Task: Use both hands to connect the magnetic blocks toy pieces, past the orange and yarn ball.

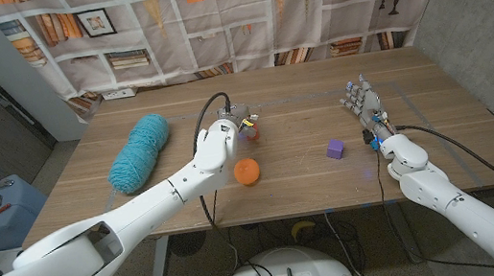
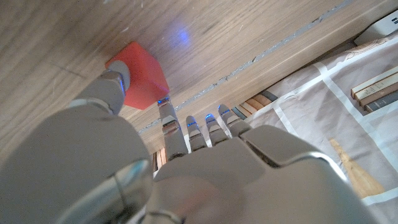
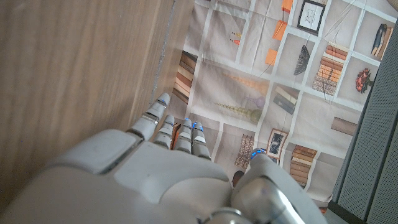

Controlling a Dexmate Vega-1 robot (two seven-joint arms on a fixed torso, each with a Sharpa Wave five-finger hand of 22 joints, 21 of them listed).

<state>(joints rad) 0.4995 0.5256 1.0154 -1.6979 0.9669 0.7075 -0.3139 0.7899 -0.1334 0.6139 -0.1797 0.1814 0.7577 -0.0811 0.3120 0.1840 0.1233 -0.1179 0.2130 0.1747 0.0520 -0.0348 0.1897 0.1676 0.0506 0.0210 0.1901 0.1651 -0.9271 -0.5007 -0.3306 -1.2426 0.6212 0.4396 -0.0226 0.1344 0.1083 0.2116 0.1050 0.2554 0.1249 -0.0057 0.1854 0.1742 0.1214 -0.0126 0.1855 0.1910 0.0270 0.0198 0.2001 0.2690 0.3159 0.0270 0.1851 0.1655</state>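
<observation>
The left hand (image 1: 237, 120) touches the red block (image 2: 140, 73) with its thumb, just behind the orange (image 1: 248, 171). The right hand (image 1: 364, 102) holds nothing, fingers straight, right of the purple block (image 1: 335, 149).

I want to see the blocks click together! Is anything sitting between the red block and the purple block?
Nothing visible. The small red cube block at the left hand and the small purple cube block have bare wooden table between them. The round orange sits nearer the robot, off that line.

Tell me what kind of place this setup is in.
Probably a lab or test room dressed as a home: a printed bookshelf backdrop hangs behind the wooden table, bare concrete wall beside it, and cables trail underneath.
</observation>
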